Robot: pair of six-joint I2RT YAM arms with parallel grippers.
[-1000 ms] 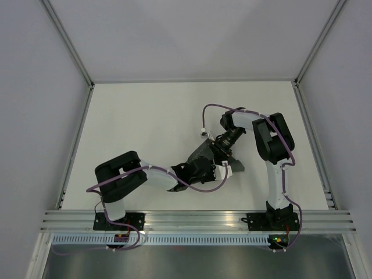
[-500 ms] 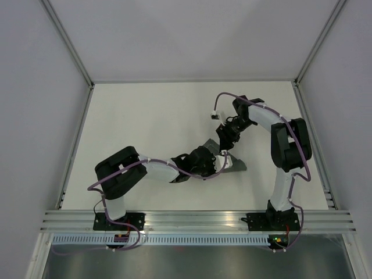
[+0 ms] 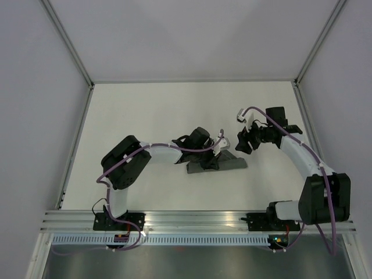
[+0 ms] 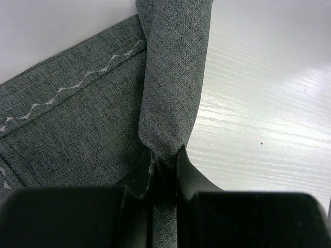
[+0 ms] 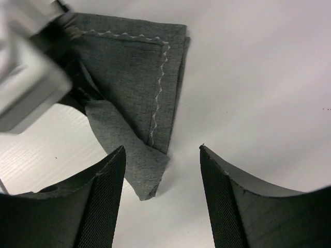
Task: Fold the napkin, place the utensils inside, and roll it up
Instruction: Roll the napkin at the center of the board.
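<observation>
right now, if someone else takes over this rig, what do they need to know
Left pincer: shut on a raised fold of the napkin.
Right pincer: open, empty, beside the napkin and not touching it.
The napkin lies bunched and partly folded near the middle of the table.
No utensils show in any view.
Left to do: finish rolling up the napkin.

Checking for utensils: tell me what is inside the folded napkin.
Only grey cloth layers show on the napkin, one fold pinched in the left gripper. No utensil is visible in any view; whatever lies between the layers is covered.
</observation>
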